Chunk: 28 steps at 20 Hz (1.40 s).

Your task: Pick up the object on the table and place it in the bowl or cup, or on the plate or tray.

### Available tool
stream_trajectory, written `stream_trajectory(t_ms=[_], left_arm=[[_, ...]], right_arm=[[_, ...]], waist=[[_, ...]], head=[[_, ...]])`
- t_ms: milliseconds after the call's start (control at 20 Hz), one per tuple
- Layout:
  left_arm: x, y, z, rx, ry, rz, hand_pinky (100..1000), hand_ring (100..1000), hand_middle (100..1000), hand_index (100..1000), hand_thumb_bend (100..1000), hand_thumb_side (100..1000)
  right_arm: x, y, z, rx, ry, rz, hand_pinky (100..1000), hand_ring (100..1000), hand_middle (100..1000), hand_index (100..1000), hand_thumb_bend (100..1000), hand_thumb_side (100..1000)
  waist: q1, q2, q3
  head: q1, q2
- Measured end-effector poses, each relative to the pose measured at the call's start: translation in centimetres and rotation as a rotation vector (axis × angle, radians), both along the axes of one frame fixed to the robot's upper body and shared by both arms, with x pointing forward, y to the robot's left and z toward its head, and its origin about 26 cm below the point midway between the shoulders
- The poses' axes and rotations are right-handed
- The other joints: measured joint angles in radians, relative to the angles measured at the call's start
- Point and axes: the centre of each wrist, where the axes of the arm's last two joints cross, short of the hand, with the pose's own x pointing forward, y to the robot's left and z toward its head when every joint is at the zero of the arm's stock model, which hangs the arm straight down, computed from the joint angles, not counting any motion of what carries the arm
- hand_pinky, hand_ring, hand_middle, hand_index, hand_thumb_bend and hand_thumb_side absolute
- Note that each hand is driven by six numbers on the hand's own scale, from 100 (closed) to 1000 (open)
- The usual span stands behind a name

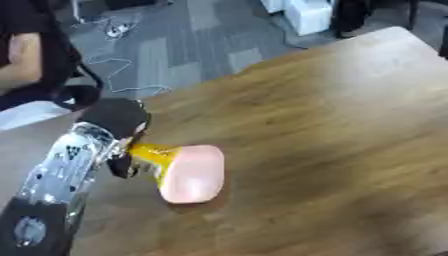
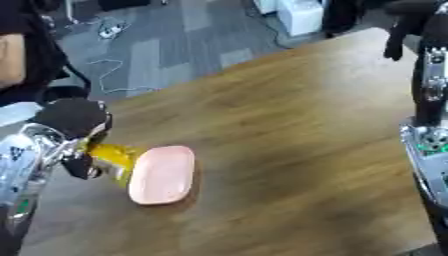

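The robot's black left hand [image 1: 120, 125] covers one end of a crinkled yellow packet [image 1: 150, 157], whose printing is too blurred to read. How its fingers lie on the packet cannot be made out. The oblong pink plastic tray [image 2: 163, 175] is behind the packet's other end. The right hand [image 2: 404, 20] is cut off by the top corner, fingers unclear.

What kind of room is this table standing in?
Probably an office or a lab. The wooden table stands on grey carpet tiles, cables lie loose on that floor, and white boxes stand beyond the table's far edge.
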Motion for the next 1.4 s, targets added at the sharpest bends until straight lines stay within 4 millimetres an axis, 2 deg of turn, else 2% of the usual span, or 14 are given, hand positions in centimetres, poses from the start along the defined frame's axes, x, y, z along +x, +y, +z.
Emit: stream_trajectory(t_ms=[400,950,1000,1050,1100,1150,1200,1300,1350,1400], left_arm=[[1.1,-1.4,-1.3,-0.002,0.019,0.005,100,122,100,191,524,100],[2.3,-2.2,-1.5,0.030,-0.007,0.007,100,148,100,202,504,100],[2.3,-2.4,-1.6,0.028,-0.006,0.005,100,184,123,227,481,100],[2.3,-2.5,-1.6,0.024,-0.008,0.001,100,260,201,285,422,100],[2.3,-2.7,-1.6,0.015,-0.012,-0.004,100,248,187,275,434,100],[2.3,-2.8,-1.6,0.007,-0.018,-0.009,100,314,292,361,360,100],[2.3,-2.9,-1.7,-0.001,-0.022,-0.015,124,349,334,400,333,100],[2.3,-3.2,-1.9,-0.020,-0.025,-0.027,154,371,377,434,327,100],[2.3,-3.3,-2.0,-0.027,-0.024,-0.031,236,438,463,520,355,107],[2.4,-3.4,-2.1,-0.032,-0.020,-0.036,236,438,463,520,357,131]], right_arm=[[0.2,0.2,0.3,-0.003,-0.003,0.013,100,236,293,645,100,1000],[0.5,0.7,0.7,0.003,-0.007,0.045,100,235,292,647,100,1000],[0.5,0.8,0.7,0.003,-0.007,0.045,100,236,292,646,100,1000],[0.5,0.8,0.7,0.003,-0.006,0.046,100,236,292,646,100,1000],[0.5,0.8,0.7,0.003,-0.006,0.047,100,236,292,646,100,1000],[0.5,0.8,0.8,0.003,-0.006,0.049,100,236,292,646,100,1000],[0.5,0.8,0.8,0.003,-0.006,0.050,100,237,293,646,100,1000],[0.5,0.8,0.9,0.003,-0.008,0.053,100,237,293,646,100,1000],[0.5,0.8,0.9,0.003,-0.008,0.053,100,237,293,646,100,1000],[0.5,0.8,0.9,0.003,-0.008,0.053,100,237,293,646,100,1000]], waist=[[0.001,0.003,-0.014],[0.001,0.010,-0.035],[0.001,0.010,-0.037],[0.001,0.010,-0.040],[0.001,0.010,-0.040],[0.001,0.010,-0.040],[0.001,0.010,-0.040],[0.001,0.010,-0.042],[0.001,0.010,-0.043],[0.001,0.010,-0.044]], head=[[0.002,0.000],[0.010,0.000],[0.010,0.000],[0.010,0.000],[0.012,0.000],[0.013,0.000],[0.013,0.000],[0.015,0.000],[0.017,0.000],[0.017,0.000]])
